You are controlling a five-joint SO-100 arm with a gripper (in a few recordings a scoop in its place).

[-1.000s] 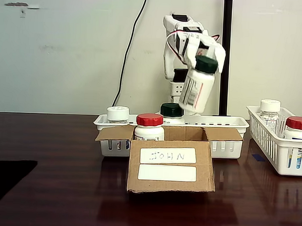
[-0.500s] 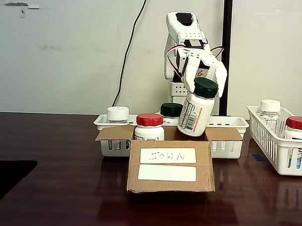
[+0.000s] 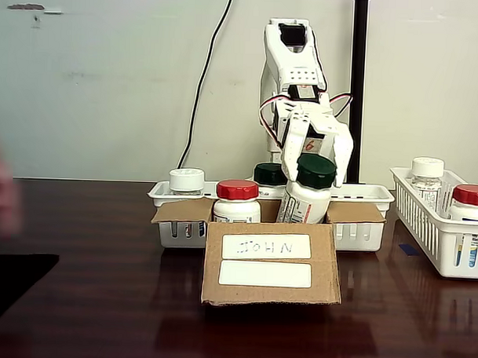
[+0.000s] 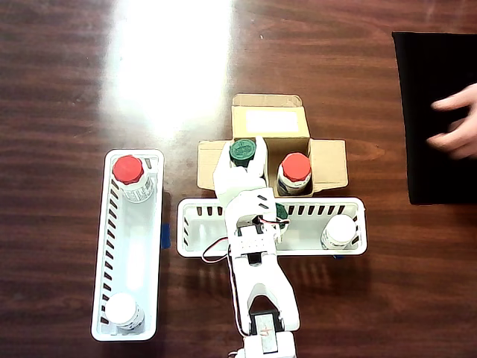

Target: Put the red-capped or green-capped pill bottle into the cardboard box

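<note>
- overhead view first: the white hand [image 4: 244,160] is pinching the green-capped bottle [image 4: 243,151] at its neck, right over the open top of the cardboard box [image 4: 270,119], on the box's left side in this view.
- fixed view has the same bottle [image 3: 305,197] partly down inside the box [image 3: 269,266], cap and shoulders above the rim, body tilted a touch. judging by that, this is the lowering step, release not yet done.
- a red-capped bottle [image 3: 237,201] stands upright in the box's other half, so the green one is aimed at the free side, close beside it but i can't tell if they touch.
- box is brown corrugated card, flaps folded outward to keep the mouth open, two white labels on its front.
- bottles are smooth white plastic cylinders with ribbed caps; the neck grip looks secure.
- behind the box sits a white slotted basket [image 3: 362,200] with more bottles; another basket [image 3: 435,233] rests near the surface's right edge in the fixed view.
- a person's hand [image 4: 456,123] hovers over a black mat [image 4: 434,67].
</note>
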